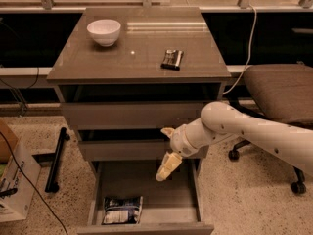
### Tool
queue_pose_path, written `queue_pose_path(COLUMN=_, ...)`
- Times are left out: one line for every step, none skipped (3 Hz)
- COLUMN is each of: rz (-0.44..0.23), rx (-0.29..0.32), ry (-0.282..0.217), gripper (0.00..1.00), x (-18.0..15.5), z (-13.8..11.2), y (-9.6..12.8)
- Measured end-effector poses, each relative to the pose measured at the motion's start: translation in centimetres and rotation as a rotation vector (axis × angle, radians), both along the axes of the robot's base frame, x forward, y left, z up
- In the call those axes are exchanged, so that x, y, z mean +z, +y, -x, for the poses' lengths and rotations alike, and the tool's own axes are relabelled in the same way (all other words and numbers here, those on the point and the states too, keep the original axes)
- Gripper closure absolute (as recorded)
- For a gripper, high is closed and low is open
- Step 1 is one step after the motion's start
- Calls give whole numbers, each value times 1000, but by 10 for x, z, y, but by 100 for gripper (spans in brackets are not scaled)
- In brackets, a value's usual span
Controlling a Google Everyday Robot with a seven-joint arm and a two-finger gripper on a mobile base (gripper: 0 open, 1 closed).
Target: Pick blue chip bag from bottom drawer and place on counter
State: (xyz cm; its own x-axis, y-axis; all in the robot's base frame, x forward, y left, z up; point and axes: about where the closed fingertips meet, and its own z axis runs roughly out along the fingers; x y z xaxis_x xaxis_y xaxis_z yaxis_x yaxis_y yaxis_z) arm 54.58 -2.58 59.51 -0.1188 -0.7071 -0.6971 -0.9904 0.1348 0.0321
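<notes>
Speckled floor [234, 199] fills the bottom of the frame, with a cardboard box [14, 185] at the lower left. At the bottom centre the bottom drawer [146, 190] stands pulled open. The blue chip bag [122, 209] lies flat in its front left corner, close to the front wall. Above the drawer's right half, up and to the right of the bag and clear of it, hangs the gripper [164, 173], pointing down; it is wide open. It holds nothing. Its white arm [244, 131] reaches in from the right edge, crossing in front of a brown chair [281, 92]. Two closed drawers sit above. Farther back, the glossy desk [142, 48] carries a white bowl [103, 32] at upper left and a small dark flat object [172, 58] right of centre, well apart.
</notes>
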Motion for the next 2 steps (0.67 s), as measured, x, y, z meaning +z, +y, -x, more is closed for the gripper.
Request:
queue_pose_path(rz=5, rx=-5, ry=4, gripper=0, x=-4, z=1, y=2)
queue_pose_path(rz=5, rx=-5, ry=4, gripper=0, x=-4, z=1, y=2)
